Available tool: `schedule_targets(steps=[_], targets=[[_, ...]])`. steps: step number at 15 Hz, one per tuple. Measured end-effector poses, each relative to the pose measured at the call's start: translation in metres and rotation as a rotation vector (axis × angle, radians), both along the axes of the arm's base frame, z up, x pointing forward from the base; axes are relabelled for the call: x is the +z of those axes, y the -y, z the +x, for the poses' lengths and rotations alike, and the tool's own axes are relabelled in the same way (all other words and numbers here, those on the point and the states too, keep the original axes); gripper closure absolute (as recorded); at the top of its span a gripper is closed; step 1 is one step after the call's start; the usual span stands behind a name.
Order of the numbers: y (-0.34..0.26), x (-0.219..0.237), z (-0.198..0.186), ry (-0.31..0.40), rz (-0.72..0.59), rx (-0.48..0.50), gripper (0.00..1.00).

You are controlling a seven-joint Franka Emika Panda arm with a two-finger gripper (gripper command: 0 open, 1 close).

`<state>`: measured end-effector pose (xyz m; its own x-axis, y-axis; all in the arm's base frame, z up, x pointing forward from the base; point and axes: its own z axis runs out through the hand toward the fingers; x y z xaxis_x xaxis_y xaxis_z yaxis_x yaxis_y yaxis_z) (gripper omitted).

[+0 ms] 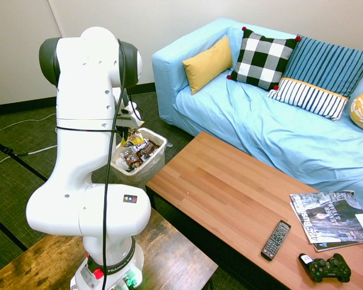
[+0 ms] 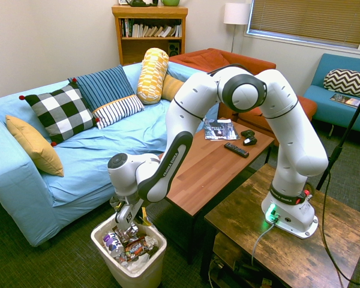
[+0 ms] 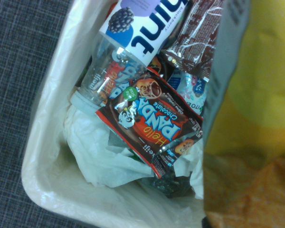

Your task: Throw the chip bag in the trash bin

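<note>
My gripper (image 2: 132,217) hangs just above the open trash bin (image 2: 105,245), shut on the chip bag (image 2: 145,216). The bag's yellow foil dangles from the fingers over the bin's mouth. From the other side, the arm partly hides the gripper (image 1: 130,122); the chip bag (image 1: 135,140) shows below it, over the white bin (image 1: 161,142). In the wrist view the yellow chip bag (image 3: 256,118) fills one side, close and blurred. Past it lies the lined bin (image 3: 42,156), holding a Hello Panda wrapper (image 3: 152,118), a clear bottle (image 3: 133,28) and other wrappers.
The bin stands on the carpet between the blue sofa (image 1: 260,127) and the end of a wooden coffee table (image 1: 230,193). A remote (image 1: 276,240), a game controller (image 1: 325,267) and magazines (image 1: 330,226) lie at the table's far end.
</note>
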<state>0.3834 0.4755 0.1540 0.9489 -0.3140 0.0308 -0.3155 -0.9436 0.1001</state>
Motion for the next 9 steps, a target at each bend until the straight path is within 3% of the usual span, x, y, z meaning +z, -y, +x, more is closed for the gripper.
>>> schedule_targets(steps=[9], targets=[[-0.0008,0.0002,0.0102,0.006,0.000,-0.027,0.00]])
